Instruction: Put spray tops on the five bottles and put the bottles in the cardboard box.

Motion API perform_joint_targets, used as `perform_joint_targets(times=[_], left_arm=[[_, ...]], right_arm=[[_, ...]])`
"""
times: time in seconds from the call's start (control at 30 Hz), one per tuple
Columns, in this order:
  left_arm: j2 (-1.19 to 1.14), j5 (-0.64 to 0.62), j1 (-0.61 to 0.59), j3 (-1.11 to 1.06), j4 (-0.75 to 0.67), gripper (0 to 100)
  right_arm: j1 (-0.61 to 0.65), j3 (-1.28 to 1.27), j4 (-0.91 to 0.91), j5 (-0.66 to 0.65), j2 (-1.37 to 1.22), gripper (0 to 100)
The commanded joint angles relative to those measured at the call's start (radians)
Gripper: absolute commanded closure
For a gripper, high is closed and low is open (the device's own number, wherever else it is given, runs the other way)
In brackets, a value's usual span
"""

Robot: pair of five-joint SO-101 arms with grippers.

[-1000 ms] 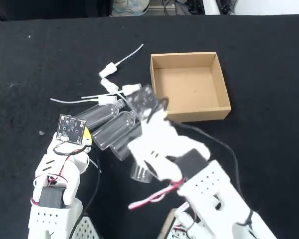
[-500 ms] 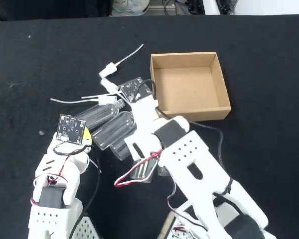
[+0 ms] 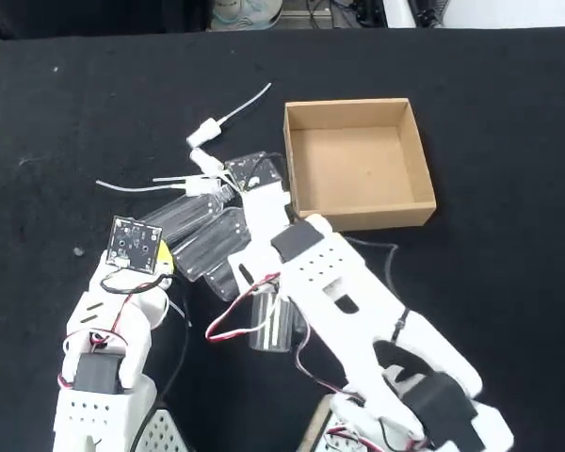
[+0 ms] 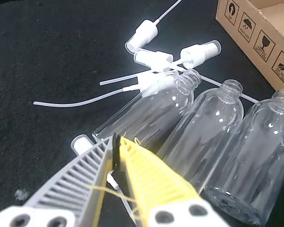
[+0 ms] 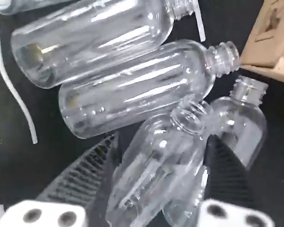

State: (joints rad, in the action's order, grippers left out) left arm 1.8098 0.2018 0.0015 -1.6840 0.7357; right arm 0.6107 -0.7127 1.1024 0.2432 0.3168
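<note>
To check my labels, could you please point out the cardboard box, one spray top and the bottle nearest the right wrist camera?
Cardboard box [image 3: 358, 165]: high view, bare inner floor.
Spray top [image 4: 144, 33]: left wrist view, white head.
Nearest bottle [image 5: 163, 158]: right wrist view, clear body.

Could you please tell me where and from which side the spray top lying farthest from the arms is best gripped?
Grip the spray top by its stubby white head, coming straight down and closing across its width. It lies flat on the table, and its thin tube, trailing towards the far side, looks too bendy to hold firmly.
</note>
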Motion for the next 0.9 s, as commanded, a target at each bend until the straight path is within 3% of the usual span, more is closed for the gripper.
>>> perform_joint_targets(times=[0.0, 0.3, 0.63, 0.87], left_arm=[[0.014, -0.002, 0.004, -0.016, 0.003, 97], [0.014, -0.002, 0.004, -0.016, 0.003, 97], [0.014, -0.002, 0.004, -0.016, 0.003, 97], [0.014, -0.002, 0.004, -0.016, 0.003, 97]], right_arm=[[-0.011, 0.004, -0.018, -0.002, -0.015, 74.7], [-0.006, -0.068, -0.012, -0.144, -0.033, 75.0], [0.023, -0.105, -0.092, -0.14, -0.025, 74.7], [0.02, 0.079, 0.097, -0.031, 0.013, 74.7]])
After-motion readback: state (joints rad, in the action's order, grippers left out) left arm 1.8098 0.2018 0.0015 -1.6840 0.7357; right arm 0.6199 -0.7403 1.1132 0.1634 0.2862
